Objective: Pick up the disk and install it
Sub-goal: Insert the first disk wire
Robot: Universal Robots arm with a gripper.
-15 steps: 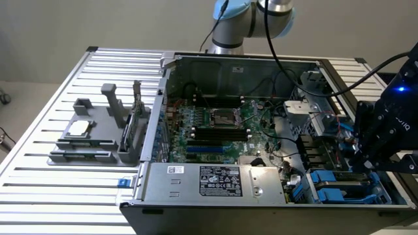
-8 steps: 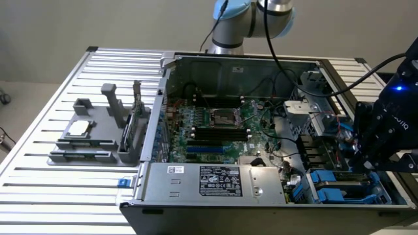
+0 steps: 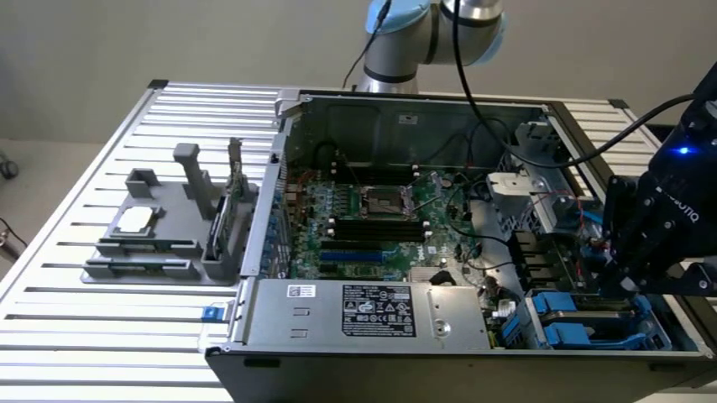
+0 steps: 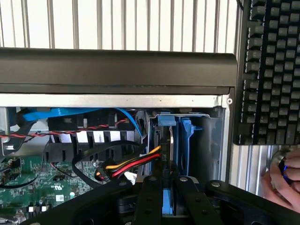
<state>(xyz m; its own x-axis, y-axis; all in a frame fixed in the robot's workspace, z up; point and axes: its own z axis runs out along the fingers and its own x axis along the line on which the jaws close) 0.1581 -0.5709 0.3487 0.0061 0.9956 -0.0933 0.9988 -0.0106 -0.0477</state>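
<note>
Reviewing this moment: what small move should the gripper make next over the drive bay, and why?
Probably a slow, slight opening of the fingers over the grey metal drive bay. The gripper is almost shut and starting to open, with the flat disk in its bright blue plastic carrier below it in the bay, while a red, yellow and black cable bundle lies close beside the fingers.

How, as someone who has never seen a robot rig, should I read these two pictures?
One picture is from a camera off the arm: a silver-and-blue robot arm reaches over an open metal computer case lying on a slatted metal table, beside a grey plastic parts holder. The other is from a camera on the wrist: the black gripper is almost shut above the blue-framed disk at the case's drive bay. A black keyboard and a person's hand lie nearby.
</note>
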